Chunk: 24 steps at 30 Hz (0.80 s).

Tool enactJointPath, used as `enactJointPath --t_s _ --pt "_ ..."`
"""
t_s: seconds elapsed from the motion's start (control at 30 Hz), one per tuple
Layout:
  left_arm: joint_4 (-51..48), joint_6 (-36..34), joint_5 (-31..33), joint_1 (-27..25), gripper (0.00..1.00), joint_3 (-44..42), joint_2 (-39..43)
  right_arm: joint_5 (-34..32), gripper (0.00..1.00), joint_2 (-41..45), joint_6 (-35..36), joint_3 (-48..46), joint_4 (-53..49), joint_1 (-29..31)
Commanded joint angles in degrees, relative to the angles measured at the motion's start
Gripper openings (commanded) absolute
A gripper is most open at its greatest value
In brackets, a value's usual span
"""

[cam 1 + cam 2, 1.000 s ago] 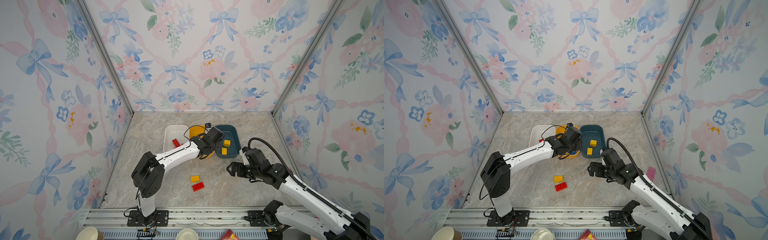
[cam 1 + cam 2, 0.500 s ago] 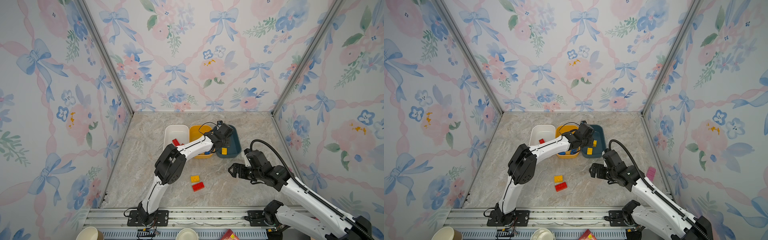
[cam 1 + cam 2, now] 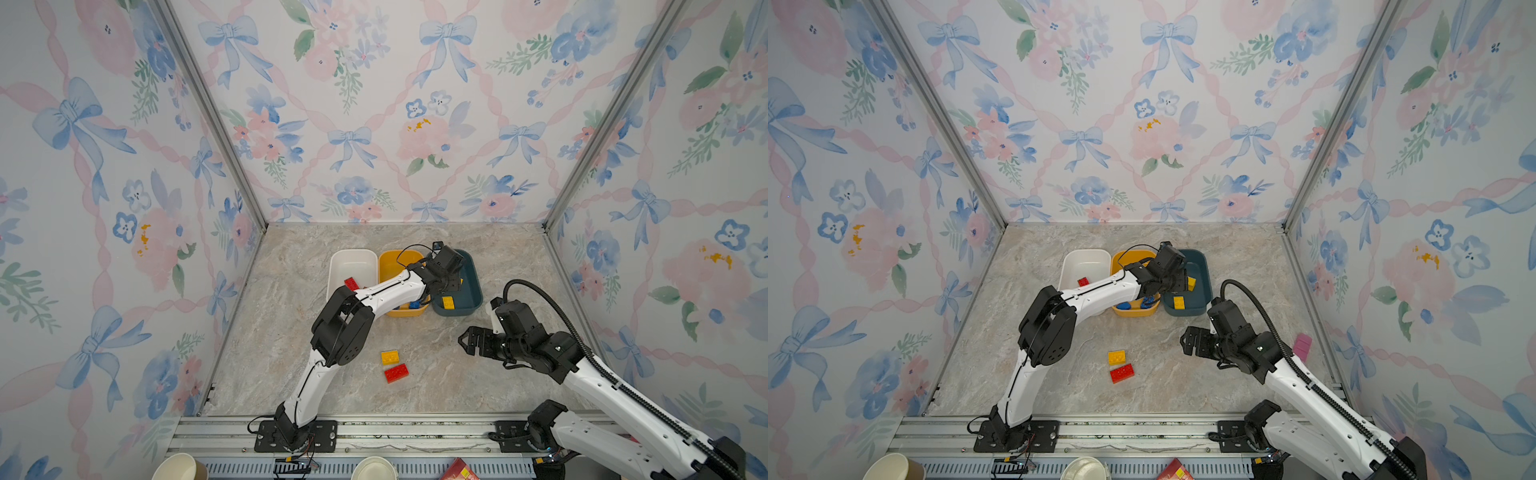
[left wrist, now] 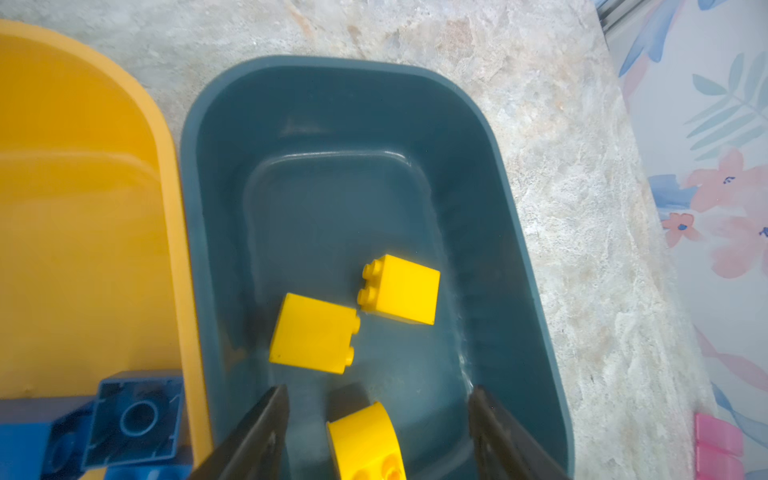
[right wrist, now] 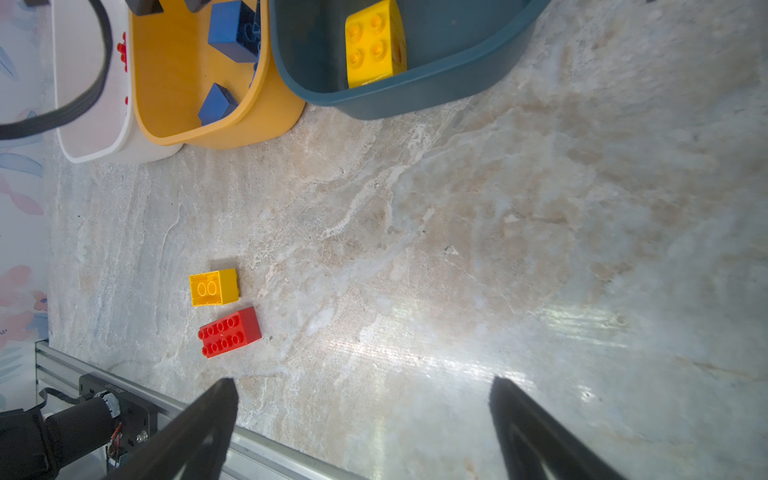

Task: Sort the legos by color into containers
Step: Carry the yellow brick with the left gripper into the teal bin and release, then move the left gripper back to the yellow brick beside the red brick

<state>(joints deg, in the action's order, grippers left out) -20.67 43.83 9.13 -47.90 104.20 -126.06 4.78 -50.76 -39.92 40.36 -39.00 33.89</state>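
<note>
left gripper has just let go over the teal tub — its yellow brick lies inside, sorted — right gripper hangs wide open.

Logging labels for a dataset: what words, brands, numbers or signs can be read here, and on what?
No text is readable.
Red packet at the front edge in both top views: yellow print, too small and cut off to read.
Yellow brick in the teal tub: studs show no legible lettering.

Yellow bricks, teal tub, floral walls
</note>
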Motion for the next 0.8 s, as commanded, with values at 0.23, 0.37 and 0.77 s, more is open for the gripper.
enactJointPath --t_s 0.23,0.37,0.77 --pt "-0.2 -0.6 1.3 -1.3 0.78 -6.8 11.8 0.6 0.97 1.4 0.0 -0.5 -1.7 -1.1" --pt "-0.4 0.4 1.3 -1.3 0.79 -13.3 16.5 0.5 0.97 2.1 0.1 -0.7 -2.1 -1.3" --pt "-9.1 2.8 4.8 -2.5 0.8 -28.7 29.8 1.6 0.97 0.9 1.1 -0.7 -1.3 -1.7"
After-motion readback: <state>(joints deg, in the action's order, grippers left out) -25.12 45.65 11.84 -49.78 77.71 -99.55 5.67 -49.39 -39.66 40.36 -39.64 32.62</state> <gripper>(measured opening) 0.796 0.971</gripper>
